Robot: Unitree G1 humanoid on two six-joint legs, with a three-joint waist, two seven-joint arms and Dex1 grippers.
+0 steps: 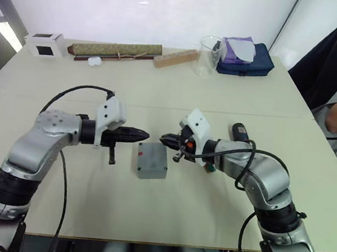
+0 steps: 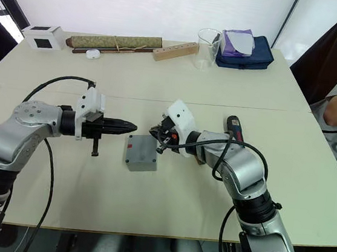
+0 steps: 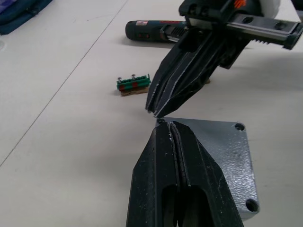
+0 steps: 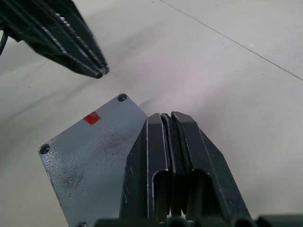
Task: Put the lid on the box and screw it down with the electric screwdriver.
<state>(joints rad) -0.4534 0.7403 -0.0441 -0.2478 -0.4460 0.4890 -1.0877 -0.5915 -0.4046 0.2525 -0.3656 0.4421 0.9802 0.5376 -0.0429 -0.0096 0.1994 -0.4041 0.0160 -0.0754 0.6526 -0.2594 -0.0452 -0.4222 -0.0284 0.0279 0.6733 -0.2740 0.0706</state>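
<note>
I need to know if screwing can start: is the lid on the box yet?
On. The lid lies flat atop the box, corner screw holes facing up. Both grippers are shut beside it, holding nothing.

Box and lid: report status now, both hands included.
Left hand and right hand both shut, empty, tips facing just above the box. Lid sits on it, screw holes empty. Electric screwdriver lies beyond the right arm. Nothing in the way.

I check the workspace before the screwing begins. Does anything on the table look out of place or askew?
Nothing looks spilled or damaged. The box sits turned at an angle to the table edge, lid on it, corner holes empty. The electric screwdriver lies unused behind the right gripper. Both grippers' jaws are shut.
</note>
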